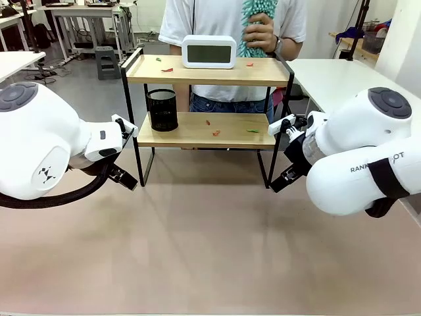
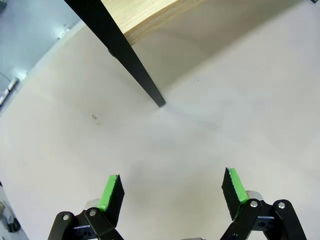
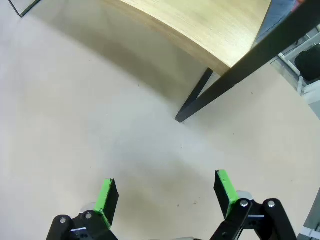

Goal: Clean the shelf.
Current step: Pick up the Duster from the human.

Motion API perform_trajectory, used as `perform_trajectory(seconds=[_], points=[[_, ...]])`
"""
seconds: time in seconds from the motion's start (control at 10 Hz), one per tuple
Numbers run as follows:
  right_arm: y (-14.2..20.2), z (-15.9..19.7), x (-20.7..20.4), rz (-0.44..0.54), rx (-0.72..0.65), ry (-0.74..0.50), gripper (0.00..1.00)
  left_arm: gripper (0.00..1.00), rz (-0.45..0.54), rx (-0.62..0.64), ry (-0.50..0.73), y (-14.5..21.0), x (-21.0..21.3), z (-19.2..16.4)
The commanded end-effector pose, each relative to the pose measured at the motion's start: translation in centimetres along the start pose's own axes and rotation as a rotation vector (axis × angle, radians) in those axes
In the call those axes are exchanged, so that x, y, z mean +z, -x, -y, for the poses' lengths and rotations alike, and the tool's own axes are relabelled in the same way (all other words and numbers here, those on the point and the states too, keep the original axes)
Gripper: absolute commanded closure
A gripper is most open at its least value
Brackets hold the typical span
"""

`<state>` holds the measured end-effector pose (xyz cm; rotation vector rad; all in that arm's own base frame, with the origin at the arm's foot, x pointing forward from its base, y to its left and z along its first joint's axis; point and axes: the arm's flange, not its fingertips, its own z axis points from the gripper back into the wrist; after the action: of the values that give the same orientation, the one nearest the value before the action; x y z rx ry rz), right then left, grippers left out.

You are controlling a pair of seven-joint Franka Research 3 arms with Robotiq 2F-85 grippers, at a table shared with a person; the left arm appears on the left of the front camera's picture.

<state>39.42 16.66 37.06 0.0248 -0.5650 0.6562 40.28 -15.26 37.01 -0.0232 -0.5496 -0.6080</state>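
Our two-tier light-wood, black-framed shelf [image 1: 191,135] spans the frame's upper middle, long axis left-to-right; our left gripper [image 2: 172,187] and right gripper [image 3: 165,192], both wide and empty, flank it equally.

Brightly and evenly lit from overhead, without hard glare. Softly shadowed beneath the two-tier light wooden shelf in its thin black metal frame [image 1: 184,135], dimming the pale beige matte tabletop [image 1: 210,250] under the lower board, clearest in both wrist views. Close to washed out on the glossy white rounded arm shells [image 1: 39,138] in the front view. Sharp nearby, slightly soft in the far room. Bowed toward the wrist views' edges, curving the shelf's board and the tabletop's edge.
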Motion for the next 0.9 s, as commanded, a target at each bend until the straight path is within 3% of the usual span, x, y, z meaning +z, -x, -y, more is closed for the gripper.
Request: perform_trajectory(seconds=[0.0,0.6,0.7,0.8], points=[[0.0,0.0,0.0,0.000,-0.001,0.000,0.00,0.00,0.000,0.001,0.000,0.0,0.0,-0.1],[0.0,0.0,0.0,0.000,0.000,0.000,0.00,0.00,0.000,0.000,0.000,0.0,0.0,0.0],[-0.6,0.2,4.4,-0.059,-0.077,-0.075,0.00,0.00,-0.002,-0.092,0.184,-0.2,4.3,0.2],[-0.2,2.3,11.2,-0.047,-0.295,-0.106,0.00,0.00,0.081,-0.134,0.373,0.8,10.4,-0.9]])
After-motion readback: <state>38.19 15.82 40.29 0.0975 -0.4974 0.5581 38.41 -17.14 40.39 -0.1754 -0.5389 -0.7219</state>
